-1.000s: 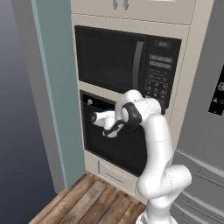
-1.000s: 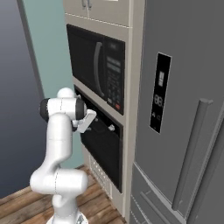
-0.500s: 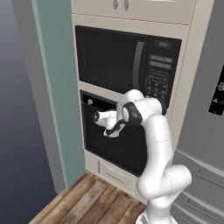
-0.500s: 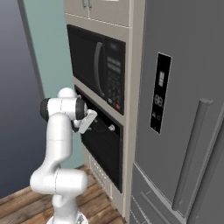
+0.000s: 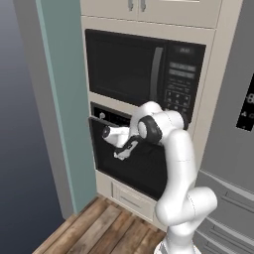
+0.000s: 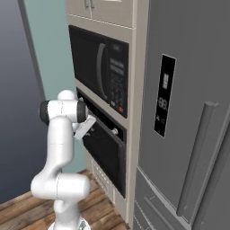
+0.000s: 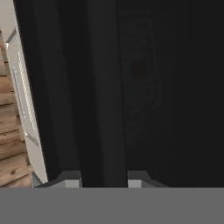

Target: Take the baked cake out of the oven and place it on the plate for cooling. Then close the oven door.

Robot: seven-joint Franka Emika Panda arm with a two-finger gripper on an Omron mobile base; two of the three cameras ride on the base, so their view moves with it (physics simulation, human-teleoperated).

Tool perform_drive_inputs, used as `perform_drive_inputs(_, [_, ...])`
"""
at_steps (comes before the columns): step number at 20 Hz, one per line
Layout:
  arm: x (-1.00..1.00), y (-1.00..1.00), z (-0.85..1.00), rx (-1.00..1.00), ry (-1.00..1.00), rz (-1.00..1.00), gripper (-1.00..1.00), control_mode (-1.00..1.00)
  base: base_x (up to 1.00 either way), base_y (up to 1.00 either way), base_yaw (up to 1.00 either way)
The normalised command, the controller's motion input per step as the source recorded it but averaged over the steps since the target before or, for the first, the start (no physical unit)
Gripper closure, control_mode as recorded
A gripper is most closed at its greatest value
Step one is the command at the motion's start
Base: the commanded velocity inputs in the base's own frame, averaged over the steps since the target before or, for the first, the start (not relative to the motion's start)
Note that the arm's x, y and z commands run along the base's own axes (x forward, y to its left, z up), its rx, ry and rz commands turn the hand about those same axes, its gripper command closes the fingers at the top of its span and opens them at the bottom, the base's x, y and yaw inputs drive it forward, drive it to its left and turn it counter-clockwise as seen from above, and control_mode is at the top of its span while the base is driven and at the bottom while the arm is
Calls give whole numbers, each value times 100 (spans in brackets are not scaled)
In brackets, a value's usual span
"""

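No legible text on microwave keypad (image 5: 179, 87) or fridge display (image 6: 164, 95).

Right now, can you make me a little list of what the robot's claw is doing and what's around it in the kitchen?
claw: shut on the oven door handle, which runs between its two tips; claw at the top of the oven door
oven door: looks shut or nearly so
oven: black, with small silver knobs, built into the wall below the microwave
microwave: black, with a keypad, door shut
fridge: grey, to the right of the oven
floor: wooden planks
cake and plate: cannot tell
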Motion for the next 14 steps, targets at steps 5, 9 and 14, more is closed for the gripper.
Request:
perform_drive_inputs(5, [-100, 100, -96, 2, 27, 8, 100, -100, 0, 0, 0])
perform_drive_inputs(9, [-100, 100, -100, 3, 24, 12, 100, -100, 0, 0, 0])
perform_drive_inputs(14, [-100, 100, -100, 0, 9, 13, 100, -100, 0, 0, 0])
